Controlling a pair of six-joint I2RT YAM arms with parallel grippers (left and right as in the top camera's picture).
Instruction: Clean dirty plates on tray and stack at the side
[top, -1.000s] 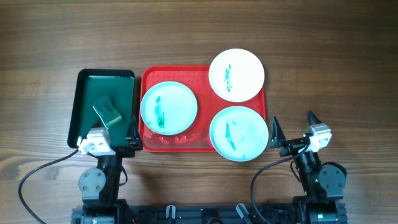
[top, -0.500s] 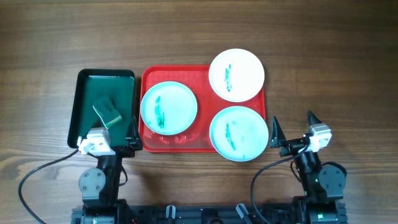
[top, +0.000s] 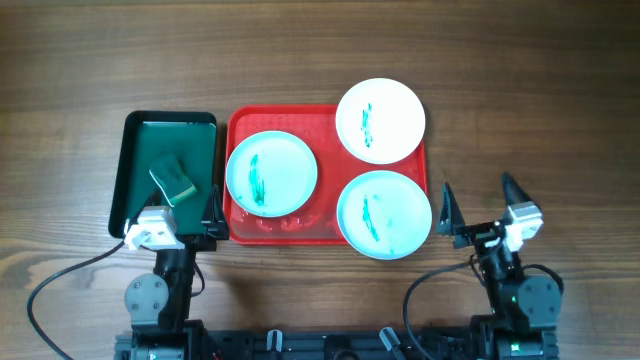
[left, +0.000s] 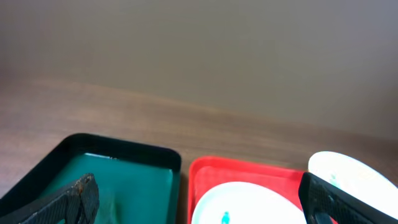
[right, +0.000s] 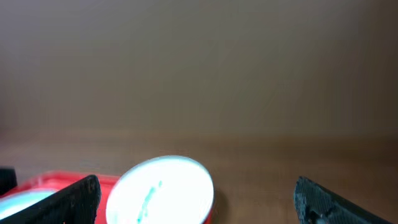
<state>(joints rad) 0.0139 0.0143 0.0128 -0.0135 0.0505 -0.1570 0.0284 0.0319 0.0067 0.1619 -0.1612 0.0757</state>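
Ok so, going left to right. Near the left end of the wooden tabletop (top: 520, 60) there's a narrow dark green rectangular plastic tray (top: 140, 140) with a green-and-yellow sponge (top: 173, 180) lying askew in its near half. The left gripper (top: 172, 226) sits over that tray's near edge with its jaws spread wide and nothing in them.

Right beside it is the large red rectangular plastic tray (top: 240, 120) with the three round pale dirty plates, each with a green smear in the middle. The left plate (top: 271, 173) lies fully on the tray against its left side. The far plate (top: 380, 120) sits on the far right corner and hangs out over the rim. The near plate (top: 384, 214) sits on the near right corner and also sticks out past the edge.

The right gripper (top: 479, 200) hangs just off that near plate, to its right. It's also opened wide, it's empty, and it isn't touching the plate.
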